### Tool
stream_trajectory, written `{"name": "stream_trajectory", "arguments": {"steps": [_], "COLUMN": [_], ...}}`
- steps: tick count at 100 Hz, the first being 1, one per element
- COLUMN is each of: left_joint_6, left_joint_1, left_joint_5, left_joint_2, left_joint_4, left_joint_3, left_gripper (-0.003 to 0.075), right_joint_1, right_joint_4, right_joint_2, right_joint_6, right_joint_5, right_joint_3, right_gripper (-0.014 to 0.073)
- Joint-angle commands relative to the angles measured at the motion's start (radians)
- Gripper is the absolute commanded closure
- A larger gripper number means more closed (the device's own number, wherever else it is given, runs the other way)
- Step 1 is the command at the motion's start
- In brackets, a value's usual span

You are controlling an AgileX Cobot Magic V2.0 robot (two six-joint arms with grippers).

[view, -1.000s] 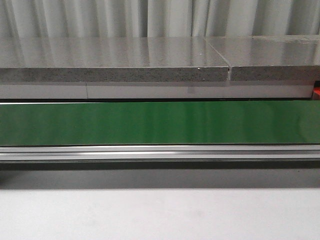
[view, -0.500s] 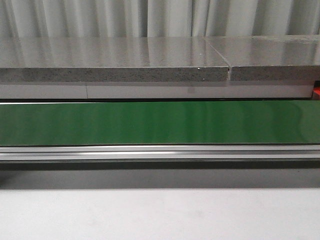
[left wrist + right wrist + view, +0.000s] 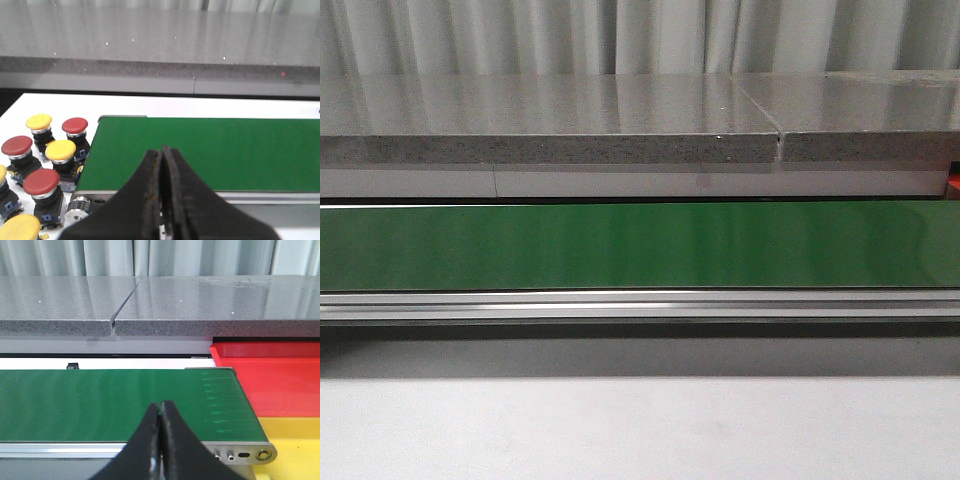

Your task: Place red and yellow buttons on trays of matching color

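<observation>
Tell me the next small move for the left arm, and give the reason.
Probably open the left gripper and swing it toward the cluster of buttons, perhaps the nearest red button. Its jaws are shut and empty over the green belt, no button lies on the belt, and both the red tray and the yellow tray show nothing on them.

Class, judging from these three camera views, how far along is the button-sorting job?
Nothing looks done: the visible parts of the red tray and yellow tray hold no buttons. Nothing is in hand: the left end effector and right end effector are both shut and empty. The red and yellow buttons sit clustered beside the green belt, all still to sort.
</observation>
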Motion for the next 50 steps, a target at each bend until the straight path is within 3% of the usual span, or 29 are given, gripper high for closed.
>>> {"name": "stream_trajectory", "arguments": {"steps": [1, 25, 32, 37, 50], "left_joint_6": [-0.012, -0.012, -0.012, -0.012, -0.012], "left_joint_1": [0.004, 0.004, 0.004, 0.004, 0.004], "left_joint_5": [0.013, 0.082, 0.093, 0.101, 0.102], "left_joint_2": [0.09, 0.266, 0.317, 0.353, 0.44], "left_joint_4": [-0.003, -0.005, -0.005, -0.005, -0.005], "left_joint_3": [-0.105, -0.236, -0.263, -0.283, -0.318], "left_gripper": [0.0741, 0.0737, 0.0699, 0.0639, 0.0374], "right_joint_1": [-0.004, -0.004, -0.004, -0.004, -0.004], "right_joint_4": [-0.009, -0.009, -0.009, -0.009, -0.009], "right_joint_2": [-0.011, -0.011, -0.011, -0.011, -0.011], "right_joint_6": [-0.007, -0.007, -0.007, -0.007, -0.007], "right_joint_5": [-0.078, -0.078, -0.078, -0.078, -0.078], "right_joint_3": [-0.014, -0.014, -0.014, -0.014, -0.014], "right_gripper": [0.0661, 0.0661, 0.0661, 0.0661, 0.0661]}}
